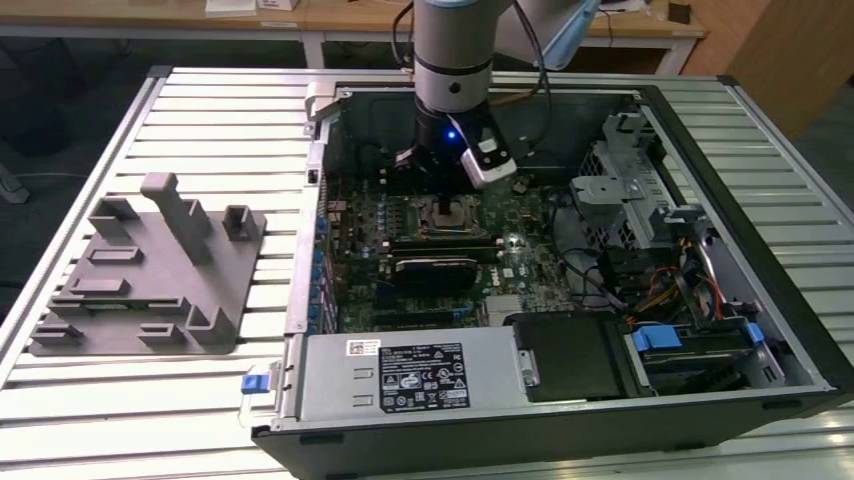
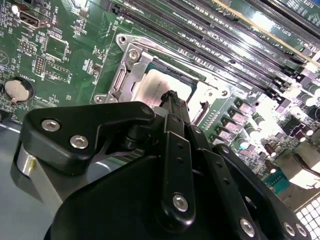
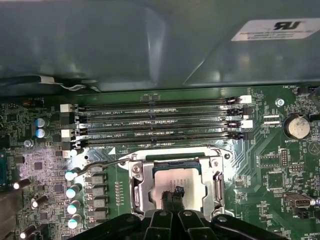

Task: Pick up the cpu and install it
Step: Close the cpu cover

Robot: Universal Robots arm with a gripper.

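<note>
silver-grey cpu (image 3: 176, 175), bright metal socket frame (image 3: 137, 186), green motherboard (image 3: 270, 167), black claw (image 3: 173, 193), grey fixture tray (image 1: 144, 272), pale ribbed table (image 1: 214, 110)

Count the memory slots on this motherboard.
About 8 memory slots, parallel and side by side, in two banks running along opposite edges of the socket holding the cpu; the first wrist view shows only one bank.

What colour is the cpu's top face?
Silver-grey metal on the cpu, best seen in the first wrist view.

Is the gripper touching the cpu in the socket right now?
Cannot tell. In the first wrist view the gripper overlaps the cpu, which hides any contact or gap between them.
</note>
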